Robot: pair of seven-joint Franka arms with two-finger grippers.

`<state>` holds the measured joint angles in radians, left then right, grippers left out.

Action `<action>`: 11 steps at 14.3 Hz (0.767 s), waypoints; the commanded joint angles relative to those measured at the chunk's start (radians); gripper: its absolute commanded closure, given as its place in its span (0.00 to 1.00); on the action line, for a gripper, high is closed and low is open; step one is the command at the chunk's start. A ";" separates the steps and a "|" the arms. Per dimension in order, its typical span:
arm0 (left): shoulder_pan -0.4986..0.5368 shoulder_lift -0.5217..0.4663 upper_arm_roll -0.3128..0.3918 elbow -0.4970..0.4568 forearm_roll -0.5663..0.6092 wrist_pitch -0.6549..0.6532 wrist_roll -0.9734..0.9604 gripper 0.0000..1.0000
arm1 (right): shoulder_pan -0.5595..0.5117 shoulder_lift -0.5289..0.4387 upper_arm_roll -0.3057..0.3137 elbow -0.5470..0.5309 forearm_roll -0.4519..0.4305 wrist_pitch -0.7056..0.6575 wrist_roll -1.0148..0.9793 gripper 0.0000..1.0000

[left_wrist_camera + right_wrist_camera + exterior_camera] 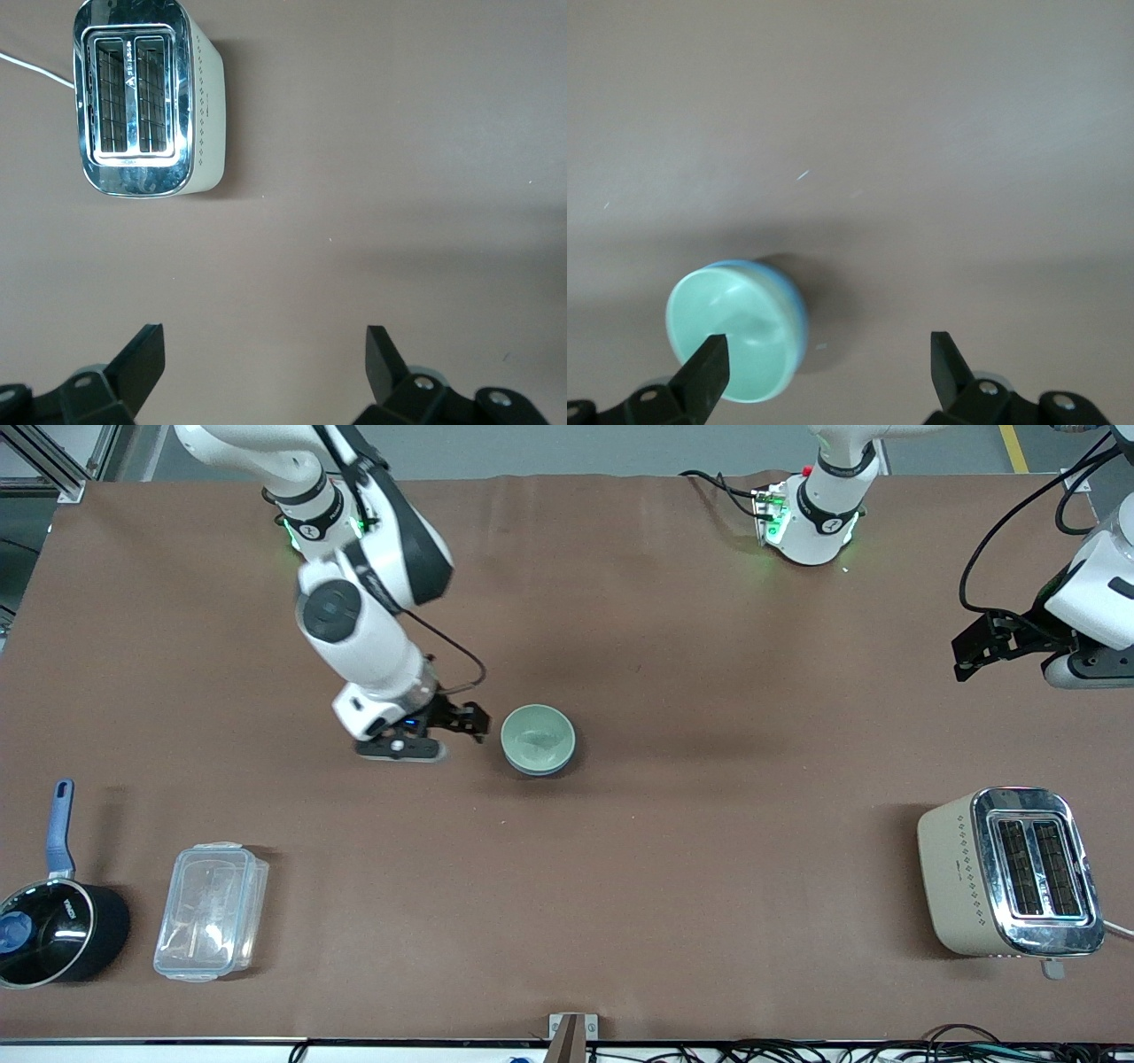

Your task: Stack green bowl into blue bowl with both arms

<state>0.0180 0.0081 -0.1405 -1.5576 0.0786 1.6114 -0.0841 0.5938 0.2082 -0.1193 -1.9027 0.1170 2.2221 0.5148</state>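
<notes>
Green bowl (538, 737) already sits nested in the blue bowl (542, 765), mid-desk; only a sliver of blue rim shows under it, at 6 o'clock in the front view. The stack looks seated, tho from the right wrist view the green bowl (733, 334) may sit a bit off-centre in the blue one (794, 301) – hard to be sure at that angle.

Right hand (461, 722) is just beside the stack at its 9 o'clock, well above the desk (709, 691), fingers spread wide, holding nothing. In its wrist view one finger (704, 372) overlaps the green rim, but only in the line of sight; the hand is well above it.

Left hand (983, 642) hangs over the desk's left-arm end, roughly 12 o'clock of the toaster (1010, 872), fingers fully apart, empty; that arm waits.

Risks from here, imo:
- Right hand coming back down here could clip the rim w/ a finger, dragging or tipping the stack. Glossy bowls slide easily on this cover.
- If the green bowl isn't fully seated, a nudge could rock it out.
- A sideways move at this height looks safe.

Pot (53, 930) and plastic box (211, 911) sit well apart, near the front edge at the right arm's end; no threat.
</notes>
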 commanded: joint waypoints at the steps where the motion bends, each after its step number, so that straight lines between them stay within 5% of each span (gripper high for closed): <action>1: -0.006 -0.017 0.006 -0.016 -0.017 0.005 0.011 0.00 | -0.078 -0.090 -0.005 0.000 -0.089 -0.085 -0.004 0.00; 8: -0.009 -0.010 0.003 -0.013 -0.016 0.010 0.011 0.00 | -0.301 -0.144 -0.006 0.105 -0.092 -0.119 -0.238 0.00; 11: -0.009 -0.010 0.002 -0.010 -0.017 0.005 0.014 0.00 | -0.397 -0.136 -0.005 0.232 -0.092 -0.253 -0.340 0.00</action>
<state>0.0130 0.0082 -0.1420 -1.5619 0.0774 1.6114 -0.0841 0.2519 0.0709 -0.1415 -1.7602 0.0378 2.0563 0.2230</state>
